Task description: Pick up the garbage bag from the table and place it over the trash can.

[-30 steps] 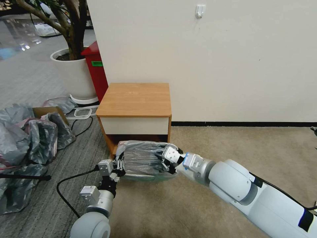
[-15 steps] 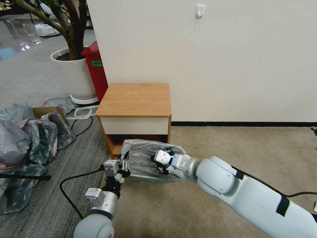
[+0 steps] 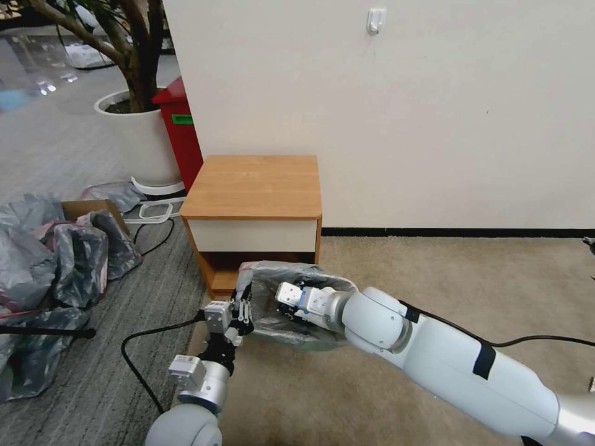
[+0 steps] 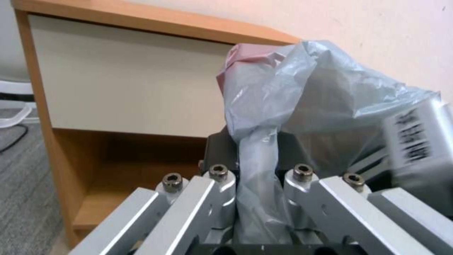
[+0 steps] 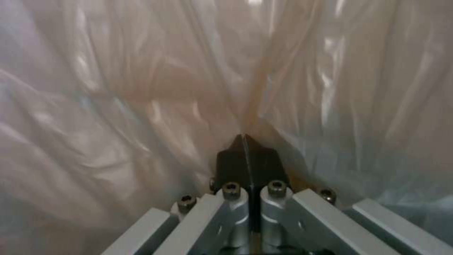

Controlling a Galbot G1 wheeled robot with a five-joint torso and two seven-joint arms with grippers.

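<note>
left gripper (image 3: 243, 308) fingers pinch garbage bag (image 3: 273, 310) | right gripper (image 5: 245, 140) fingers closed inside it | trash can hidden

The bag (image 3: 291, 310) is held up off the floor before the table (image 3: 254, 186), which stands against the wall. The left gripper (image 3: 243, 308) is at the bag's left edge; the right gripper (image 3: 286, 308) is inside it.

Wall: plain cream, with a white hook (image 3: 375, 20) high up and a black baseboard (image 3: 458, 233).
Floor: beige carpet (image 3: 434, 272) on the right, grey striped carpet (image 3: 56, 142) on the left.
Corner: white planter (image 3: 139, 139) holding a tree, red bin (image 3: 181, 133) beside it.
</note>
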